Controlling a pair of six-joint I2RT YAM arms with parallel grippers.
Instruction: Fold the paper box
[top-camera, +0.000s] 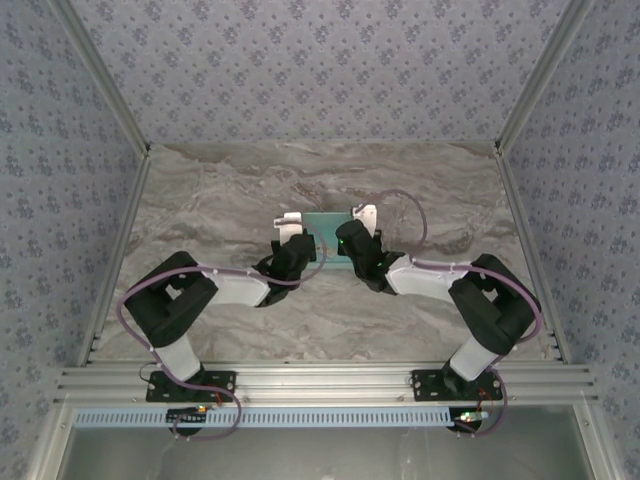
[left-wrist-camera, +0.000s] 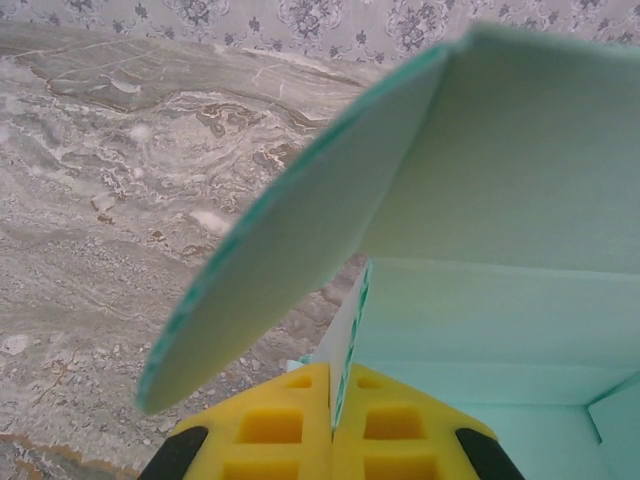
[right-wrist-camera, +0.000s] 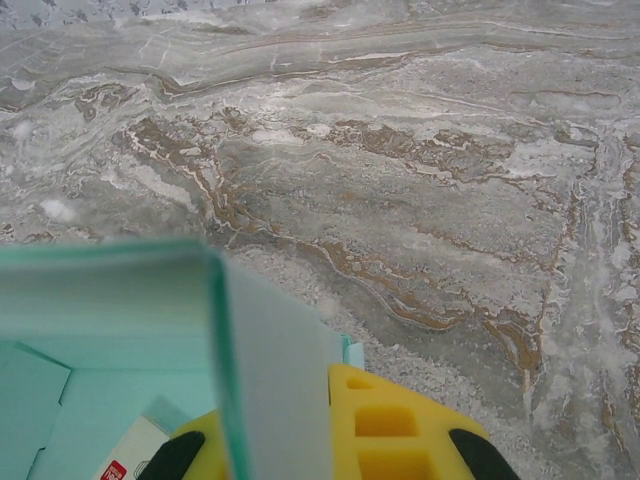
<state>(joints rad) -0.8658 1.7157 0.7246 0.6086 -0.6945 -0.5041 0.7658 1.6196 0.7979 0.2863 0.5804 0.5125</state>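
Roughly at the centre of the top view, the light turquoise, thin-card paper box (top-camera: 327, 236) sits on the grey-and-brown marble-patterned table (top-camera: 230, 190), in the middle of the tabletop and between the two black arms that reach in from the lower corners. The left gripper (top-camera: 296, 244) meets the box's left end and the right gripper (top-camera: 352, 242) its right end.

In the left wrist view, the left gripper (left-wrist-camera: 331, 425) is at the bottom centre. Its yellow plastic fingers (left-wrist-camera: 270, 425) are pressed together on an upright card wall of the paper box (left-wrist-camera: 500, 180), which passes edge-on between them. A long rounded flap (left-wrist-camera: 270, 260) sweeps from the upper right down to the lower left of that frame, and the pale inside of the box fills the right side.

In the right wrist view, the right gripper (right-wrist-camera: 300, 440) is at the bottom centre. It is clamped on a vertical card panel of the paper box (right-wrist-camera: 120, 300), with one yellow finger (right-wrist-camera: 385, 425) to the right of the panel and the other partly hidden behind it. The box's open interior lies in the lower left, where a small white tag with a red mark (right-wrist-camera: 135, 450) rests at the bottom edge. Marble surface covers the upper part of that frame. Blue-grey floral wallpaper (top-camera: 320, 70) lines the enclosure in the top view.
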